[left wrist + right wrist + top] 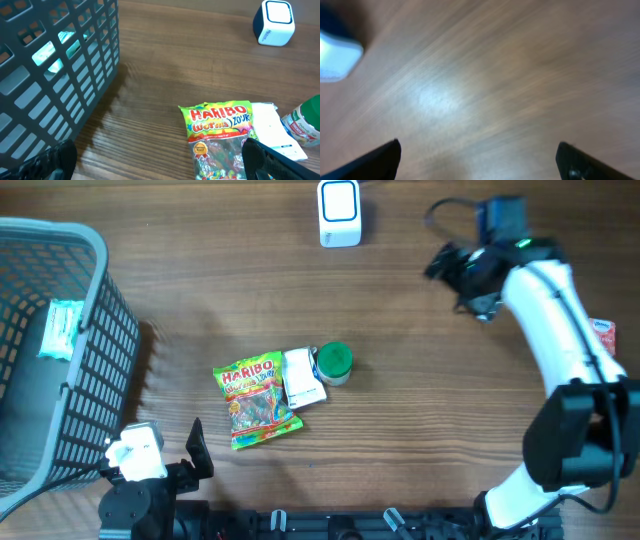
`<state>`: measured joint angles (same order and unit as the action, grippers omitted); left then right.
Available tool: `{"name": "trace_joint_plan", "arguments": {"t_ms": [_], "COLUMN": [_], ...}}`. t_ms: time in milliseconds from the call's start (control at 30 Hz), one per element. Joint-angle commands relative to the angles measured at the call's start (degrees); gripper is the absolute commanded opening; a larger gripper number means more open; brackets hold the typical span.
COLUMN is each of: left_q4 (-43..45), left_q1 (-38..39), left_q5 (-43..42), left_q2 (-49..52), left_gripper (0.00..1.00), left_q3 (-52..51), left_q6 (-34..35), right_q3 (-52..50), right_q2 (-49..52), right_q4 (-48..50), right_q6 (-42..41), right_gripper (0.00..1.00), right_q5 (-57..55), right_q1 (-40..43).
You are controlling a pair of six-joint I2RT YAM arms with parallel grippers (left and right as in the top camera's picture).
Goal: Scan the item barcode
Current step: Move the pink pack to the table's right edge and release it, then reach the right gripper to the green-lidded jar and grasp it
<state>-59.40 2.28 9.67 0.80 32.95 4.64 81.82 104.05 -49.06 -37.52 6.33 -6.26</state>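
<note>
The right end effector (477,147) is spread wide, its two fingers at opposite corners of the blurred wrist view with only bare wooden desk (420,400) between them. It hangs over the far right part of the desk, to the right of the white and blue barcode scanner (339,212), and carries nothing. The scanner stands at the far edge, about midway across.

The left end effector (157,152) is also spread, raised at the near left and empty, with its dark fingers framing the view toward the middle of the desk.

The items lie in a cluster at the centre, well apart from the scanner. A Haribo Worms Zourr bag (254,402) lies flat with its printed face up. A white packet (302,378) touches its right edge. A green-lidded container (332,363) sits just right of the packet.

A dark grey plastic basket (100,350) fills the left side, and a teal and white packet (62,328) lies inside it. A red and white packet (603,336) lies at the right edge, partly hidden by the right arm.
</note>
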Motion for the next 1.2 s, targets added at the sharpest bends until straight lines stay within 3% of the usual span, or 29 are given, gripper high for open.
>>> {"name": "trace_joint_plan", "arguments": {"t_ms": [0,167,267,367,433,500,600,733,867,967,1167], "left_q4": [0.2,0.2,0.2,0.2,0.2,0.2,0.2,0.2,0.2,0.2,0.2], "left_q1": [-0.3,-0.3,-0.3,-0.3,-0.3,-0.3,-0.3,-0.3,-0.3,-0.3,-0.3], "left_q5": [-0.4,-0.4,-0.4,-0.4,-0.4,-0.4,-0.4,-0.4,-0.4,-0.4,-0.4], "left_q2": [-0.4,-0.4,-0.4,-0.4,-0.4,-0.4,-0.4,-0.4,-0.4,-0.4,-0.4], "left_gripper": [1.0,1.0,1.0,1.0,1.0,1.0,1.0,1.0,1.0,1.0,1.0], "left_q3": [-0.2,-0.2,-0.2,-0.2,-0.2,-0.2,-0.2,-0.2,-0.2,-0.2,-0.2], "left_q6": [0.3,0.3,0.3,0.3,0.3,0.3,0.3,0.3,0.3,0.3,0.3], "right_q3": [-4.1,-4.0,-4.0,-4.1,-4.2,-4.2,-4.6,-4.6,-4.6,-4.6,-4.6], "right_q2": [0.2,-5.0,-9.4,-9.9,-9.9,-9.9,-9.9,-9.7,-9.6,-7.5,2.1], "right_q4": [-1.4,-9.4,-18.3,-22.2,-20.3,-19.0,-19.2,-15.8,-12.7,-8.1,-1.2], "right_q6": [4.5,-0.9,-14.4,-27.6,-32.8,-36.6,-51.1,-62.9,-76.2,-81.1,-81.1], "right_gripper": [1.0,0.99,1.0,1.0,1.0,1.0,0.99,1.0,1.0,1.0,1.0], "right_q5": [3.0,2.8,8.0,20.5,28.2,28.5,28.2,24.7,12.9,11.0,12.9], "right_q1": [-4.8,-9.7,-9.7,-9.7,-9.8,-10.0,-11.4,-15.8,-22.4,-25.1,-25.8]}}
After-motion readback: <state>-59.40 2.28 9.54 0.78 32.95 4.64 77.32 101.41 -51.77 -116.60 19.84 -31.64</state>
